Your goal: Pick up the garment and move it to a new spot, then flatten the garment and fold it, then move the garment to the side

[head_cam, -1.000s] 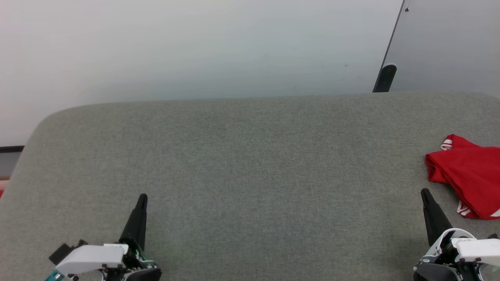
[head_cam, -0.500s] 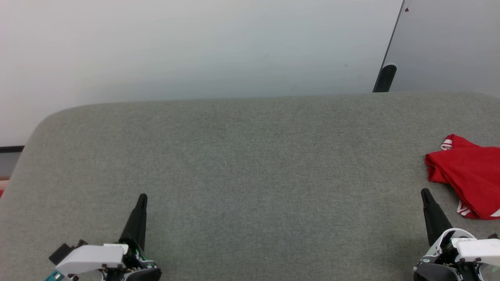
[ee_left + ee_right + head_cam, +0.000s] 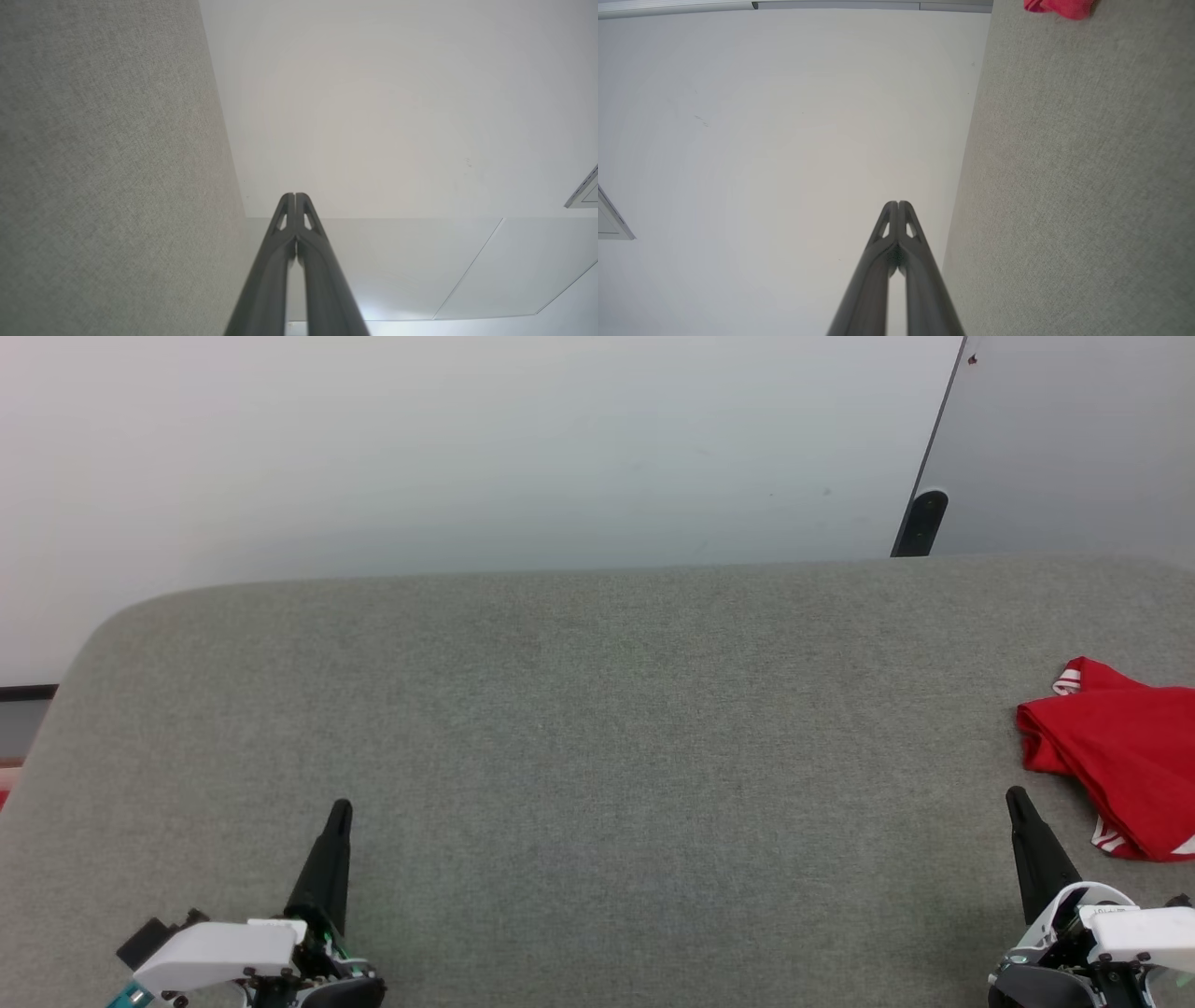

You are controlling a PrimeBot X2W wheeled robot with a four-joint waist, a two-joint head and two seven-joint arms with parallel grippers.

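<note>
**Item 1. Left tool** [image 3: 341,814]: two long dark fingers on a white wrist housing, at the lower left of the head view, tips pointing away from the robot. In the left wrist view [image 3: 295,198] the fingers are pressed together along their length, with nothing between them.

**Item 2. Desk** [image 3: 597,728]: a wide surface covered in grey woven fabric, rounded at its far left corner, standing against a pale wall [image 3: 467,448].

**Item 3. Right tool** [image 3: 1016,798]: the same make, at the lower right. Its fingers are pressed together in the right wrist view [image 3: 898,205] and it carries nothing.

**Item 4. Garment** [image 3: 1120,756]: red jersey cloth with red-white striped trim. It lies in a compact, layered heap at the desk's right side, cut off by the view's edge. It is near the right tool's tip and clear of it. A corner also shows at the top of the right wrist view [image 3: 1059,5]. No lettering is visible.

**Status.** The lie of the cloth fits two stages:
- A heap waiting to be lifted.
- A folded piece already set aside.

The cut-off portion hides which one it is.

**Handling note.** The cloth is soft and stacked in layers, so a shallow pinch would likely take only the top layer. A striped hem edge gives the surest purchase. The left tool is well apart from the cloth.
</note>
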